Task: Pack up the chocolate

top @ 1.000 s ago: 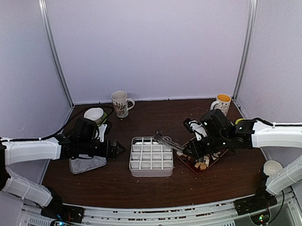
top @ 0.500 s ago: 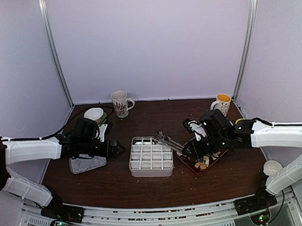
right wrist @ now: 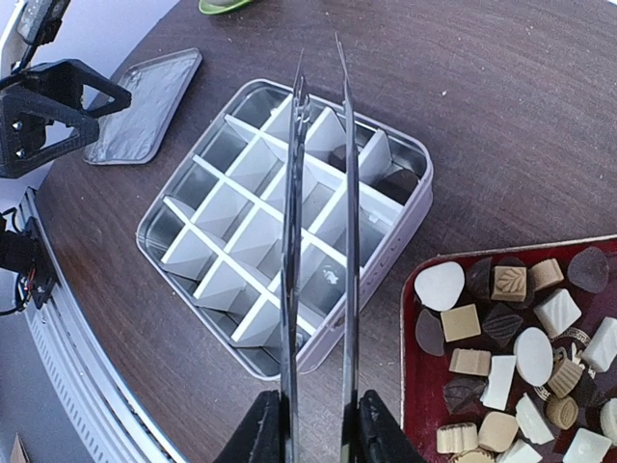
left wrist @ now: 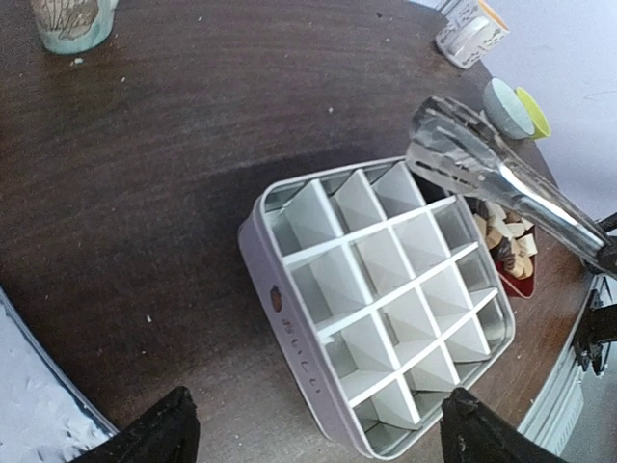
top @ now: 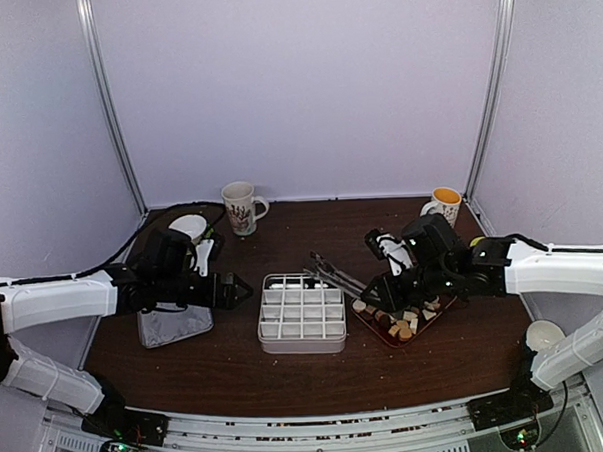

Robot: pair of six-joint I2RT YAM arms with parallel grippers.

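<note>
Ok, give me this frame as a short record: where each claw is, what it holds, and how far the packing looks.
left claw: open, empty, between the flat grey tin lid and the square metal tin with white dividers
right claw: shut on long metal tongs
tongs: tips over the tin, nothing seen between them
chocolates: mostly on the red tray
tin cells: nearly all empty; two dark pieces seem to sit in far cells
</note>
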